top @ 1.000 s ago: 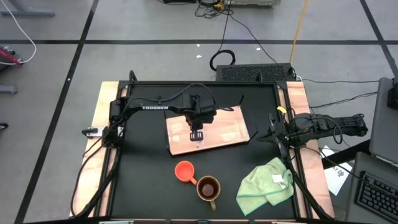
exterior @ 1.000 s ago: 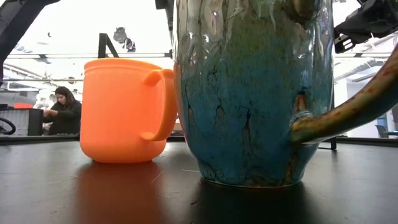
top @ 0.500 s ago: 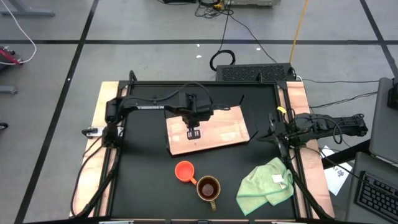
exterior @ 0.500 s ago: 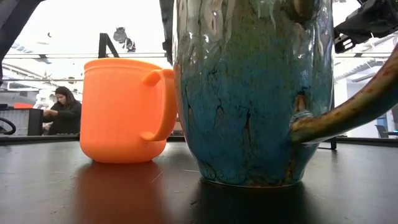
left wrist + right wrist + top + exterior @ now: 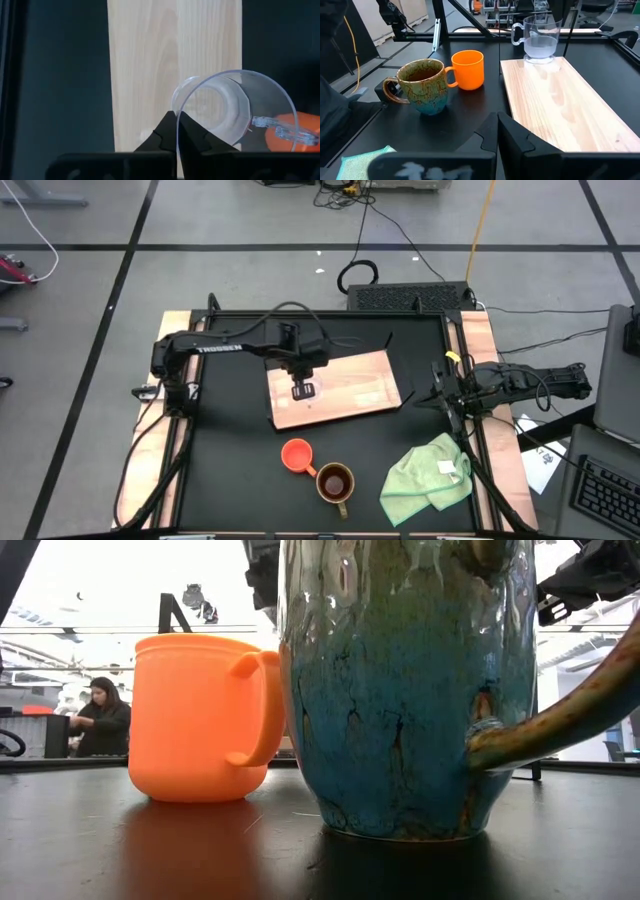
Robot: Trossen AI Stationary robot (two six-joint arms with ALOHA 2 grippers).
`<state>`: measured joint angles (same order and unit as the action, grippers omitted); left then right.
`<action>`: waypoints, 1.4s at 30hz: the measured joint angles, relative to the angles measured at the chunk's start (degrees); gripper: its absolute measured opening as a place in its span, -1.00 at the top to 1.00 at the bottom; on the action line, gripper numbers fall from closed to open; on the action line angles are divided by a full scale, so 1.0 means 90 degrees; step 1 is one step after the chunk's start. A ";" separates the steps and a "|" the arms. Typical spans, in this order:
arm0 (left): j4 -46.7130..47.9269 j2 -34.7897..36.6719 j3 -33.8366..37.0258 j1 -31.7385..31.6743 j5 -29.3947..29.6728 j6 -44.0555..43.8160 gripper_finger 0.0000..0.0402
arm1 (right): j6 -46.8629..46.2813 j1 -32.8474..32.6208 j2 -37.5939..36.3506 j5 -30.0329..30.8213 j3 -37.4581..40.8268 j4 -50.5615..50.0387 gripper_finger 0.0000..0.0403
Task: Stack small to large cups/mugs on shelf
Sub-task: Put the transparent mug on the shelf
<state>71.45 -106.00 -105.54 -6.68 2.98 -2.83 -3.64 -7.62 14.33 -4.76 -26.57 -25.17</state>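
Layout on the table point(image 5: 230, 480): the shelf point(image 5: 350, 395) lies flat near the middle of the table, toward the back edge. The glass cup point(image 5: 304, 390) stands upright on the shelf, near its left end. The left gripper point(image 5: 301, 389) is over that same end of the shelf, at the glass cup. The plastic cup point(image 5: 296, 454) stands on the table in front of the shelf, apart from it, and the mug point(image 5: 334, 481) stands just beside it, nearer the front edge. The cloth point(image 5: 425, 478) lies on the table near the front right corner, to the right of the mug. The right gripper point(image 5: 440, 392) rests at the right edge of the table, just beyond the right end of the shelf.
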 joint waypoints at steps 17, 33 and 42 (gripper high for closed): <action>0.0576 -0.0004 0.0000 0.0046 0.0080 -0.0323 1.00 | 0.0000 0.0000 0.0000 -0.0001 0.0000 0.0000 1.00; -0.0369 0.1315 0.1379 0.0053 0.0173 -0.0980 1.00 | 0.0028 0.0000 -0.0002 -0.0003 0.0154 0.0080 1.00; -0.0998 0.1617 0.2367 0.0053 -0.0162 -0.1045 1.00 | 0.0029 0.0000 0.0034 -0.0003 0.0155 0.0124 1.00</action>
<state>62.48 -91.44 -84.24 -6.20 1.52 -12.24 -3.38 -7.62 14.63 -4.79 -25.17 -24.05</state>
